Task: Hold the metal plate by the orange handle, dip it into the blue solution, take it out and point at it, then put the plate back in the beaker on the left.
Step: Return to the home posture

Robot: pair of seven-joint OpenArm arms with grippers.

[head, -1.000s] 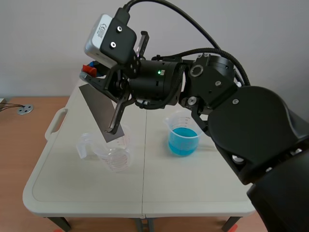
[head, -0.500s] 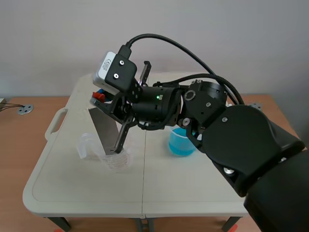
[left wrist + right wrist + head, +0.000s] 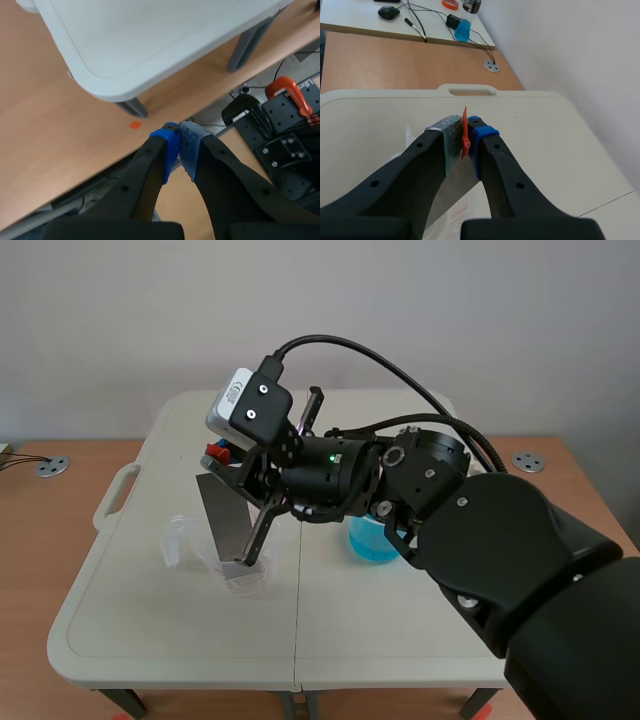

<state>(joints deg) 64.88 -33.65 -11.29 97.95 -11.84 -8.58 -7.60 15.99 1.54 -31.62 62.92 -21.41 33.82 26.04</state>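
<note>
The right end effector (image 3: pixel 465 140) clamps the orange handle (image 3: pixel 464 122); the metal plate (image 3: pixel 226 520) hangs below it (tilted), its lower edge inside the clear beaker (image 3: pixel 245 578). The left end effector (image 3: pixel 179 145) is clenched, empty.

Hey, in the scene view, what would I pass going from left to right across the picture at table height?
Metal disc on the wooden desk → white table's side handle → clear beaker with the metal plate in it → beaker of blue solution → second metal disc.
</note>
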